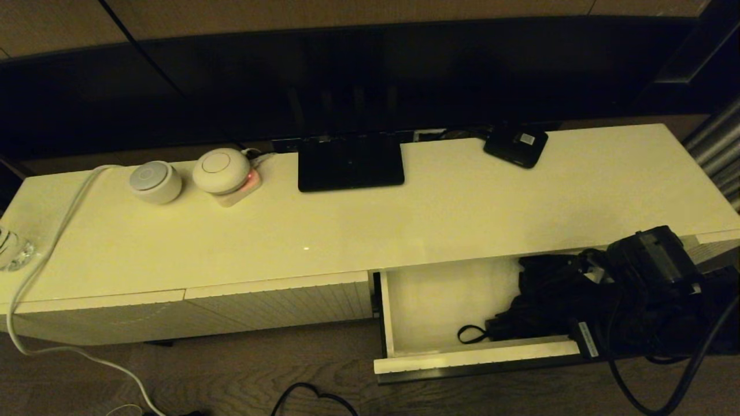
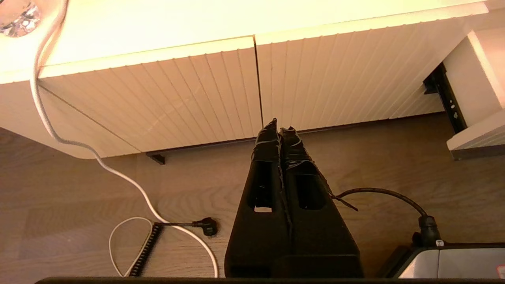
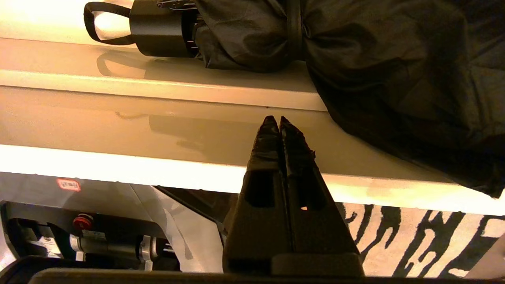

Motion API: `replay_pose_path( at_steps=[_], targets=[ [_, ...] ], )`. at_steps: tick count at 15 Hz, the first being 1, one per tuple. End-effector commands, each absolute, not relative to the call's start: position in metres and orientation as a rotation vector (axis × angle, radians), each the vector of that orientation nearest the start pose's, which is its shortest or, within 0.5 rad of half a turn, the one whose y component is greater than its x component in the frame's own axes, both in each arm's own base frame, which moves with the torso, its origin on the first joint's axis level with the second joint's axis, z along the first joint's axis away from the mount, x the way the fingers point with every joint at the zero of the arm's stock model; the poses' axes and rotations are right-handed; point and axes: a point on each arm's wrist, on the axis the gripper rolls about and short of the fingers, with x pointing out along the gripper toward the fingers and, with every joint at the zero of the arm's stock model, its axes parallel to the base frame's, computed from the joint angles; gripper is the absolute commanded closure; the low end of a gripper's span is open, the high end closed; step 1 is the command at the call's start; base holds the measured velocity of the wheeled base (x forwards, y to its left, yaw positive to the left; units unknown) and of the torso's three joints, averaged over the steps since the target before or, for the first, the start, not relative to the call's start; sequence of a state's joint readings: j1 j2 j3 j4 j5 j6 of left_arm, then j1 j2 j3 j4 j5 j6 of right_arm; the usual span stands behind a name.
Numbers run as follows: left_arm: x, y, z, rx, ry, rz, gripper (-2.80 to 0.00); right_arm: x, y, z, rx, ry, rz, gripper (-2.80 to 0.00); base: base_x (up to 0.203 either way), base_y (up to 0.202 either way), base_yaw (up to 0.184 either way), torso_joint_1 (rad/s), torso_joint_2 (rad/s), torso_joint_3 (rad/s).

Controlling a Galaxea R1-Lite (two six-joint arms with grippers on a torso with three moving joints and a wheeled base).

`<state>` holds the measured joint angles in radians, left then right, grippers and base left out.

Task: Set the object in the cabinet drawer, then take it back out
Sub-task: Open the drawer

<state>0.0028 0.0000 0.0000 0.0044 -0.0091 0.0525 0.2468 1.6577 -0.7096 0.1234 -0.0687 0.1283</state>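
Observation:
The cabinet drawer stands pulled out at the lower right, its pale inside showing. The black folding umbrella lies in the drawer's right part, with its wrist loop towards the middle. My right arm hangs over it. In the right wrist view my right gripper is shut and holds nothing, its tips over the drawer's front wall. It is apart from the umbrella and the handle. My left gripper is shut and empty, low over the floor before the closed ribbed fronts.
On the cabinet top stand a flat black stand base, a small black box with a white label, two white round devices and a glass. A white cable runs down to the floor. A striped rug lies below the drawer.

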Motion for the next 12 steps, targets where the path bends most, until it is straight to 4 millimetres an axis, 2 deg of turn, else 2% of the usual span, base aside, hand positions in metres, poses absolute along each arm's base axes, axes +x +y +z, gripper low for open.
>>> replay_pose_path(
  at_steps=[1,7,12],
  targets=[
    [-0.023,0.000,0.074,0.052,0.008,-0.006,0.00,0.230,0.056,0.100,-0.062,1.124,0.087,0.00,0.000,0.000,0.000,0.000,0.00,0.000],
    [-0.023,0.000,0.074,0.052,0.008,-0.006,0.00,0.224,0.054,0.090,-0.110,1.169,0.110,0.00,0.000,0.000,0.000,0.000,0.00,0.000],
    [-0.023,0.000,0.074,0.054,0.008,-0.006,0.00,0.229,0.054,0.093,-0.093,1.141,0.094,0.00,0.000,0.000,0.000,0.000,0.00,0.000]
  ],
)
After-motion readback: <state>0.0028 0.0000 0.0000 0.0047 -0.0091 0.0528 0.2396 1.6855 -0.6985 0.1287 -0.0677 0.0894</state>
